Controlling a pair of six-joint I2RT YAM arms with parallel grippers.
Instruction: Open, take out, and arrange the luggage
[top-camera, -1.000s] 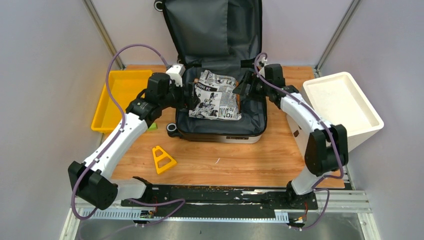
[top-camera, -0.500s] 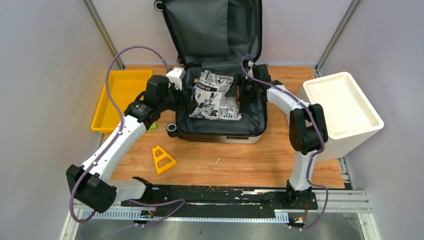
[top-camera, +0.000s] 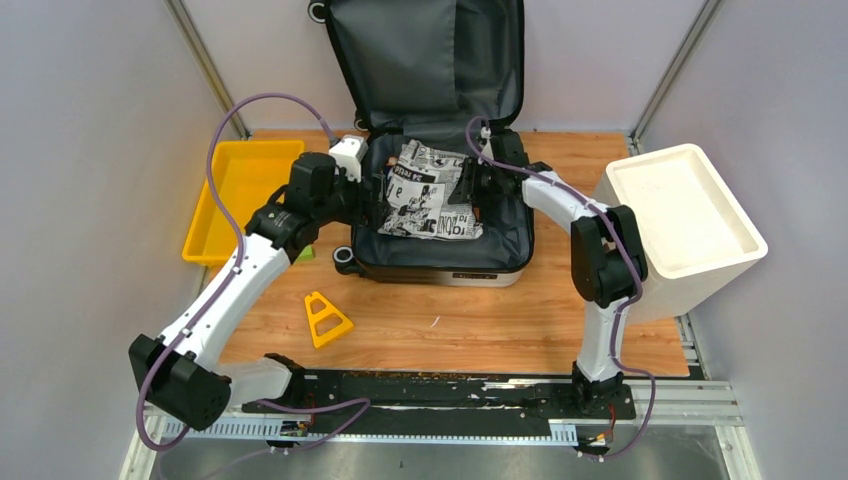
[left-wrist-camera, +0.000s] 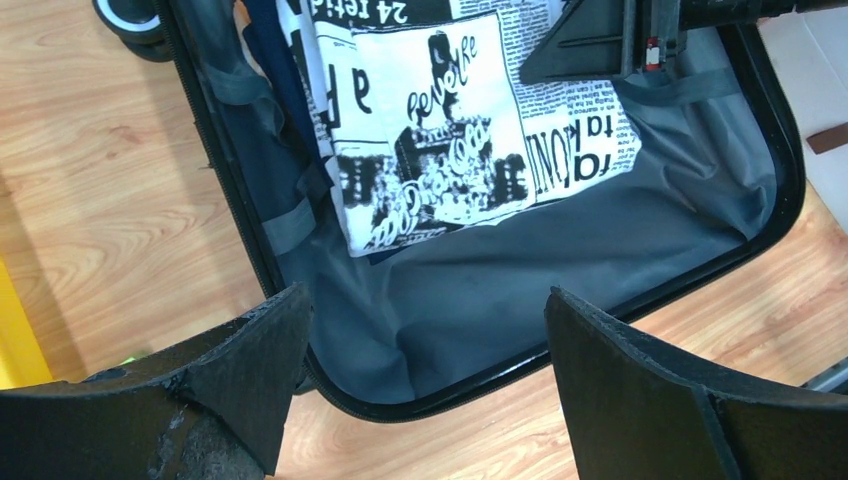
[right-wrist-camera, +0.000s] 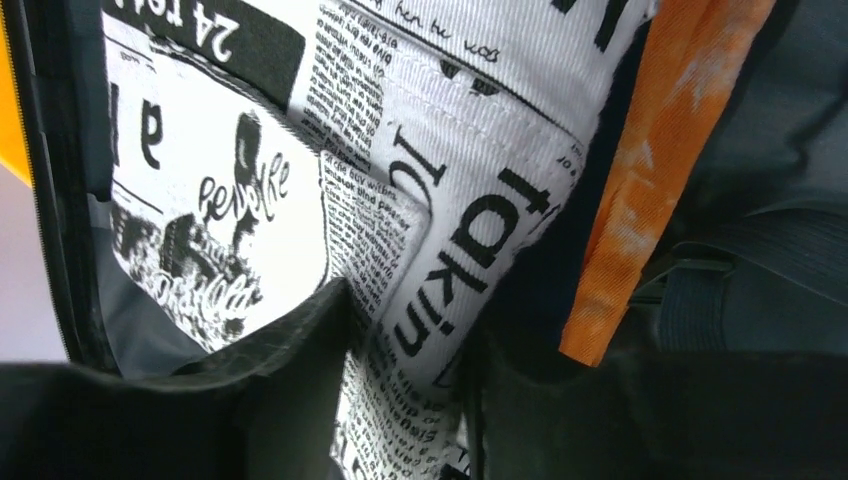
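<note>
The luggage (top-camera: 440, 255) lies open on the wooden table, its lid (top-camera: 430, 60) upright against the back wall and dark grey lining showing. A folded black-and-white newspaper-print cloth (top-camera: 425, 195) lies in the base. My right gripper (top-camera: 468, 185) reaches in from the right, and in the right wrist view its fingers (right-wrist-camera: 405, 390) pinch the cloth's (right-wrist-camera: 250, 160) edge. An orange strip (right-wrist-camera: 660, 150) shows beside that edge. My left gripper (left-wrist-camera: 425, 380) hangs wide open over the luggage's near-left rim (left-wrist-camera: 500, 385), holding nothing, a little short of the cloth (left-wrist-camera: 430, 130).
A yellow tray (top-camera: 235, 195) sits at the left edge and a white bin (top-camera: 680, 215) at the right. A yellow triangular piece (top-camera: 326, 318) lies on the table in front of the luggage. A small green object (top-camera: 303, 253) peeks from under the left arm.
My right gripper has moved left into the luggage and closed its fingers onto the cloth's right edge. The left gripper has edged slightly toward the front and stays open.
</note>
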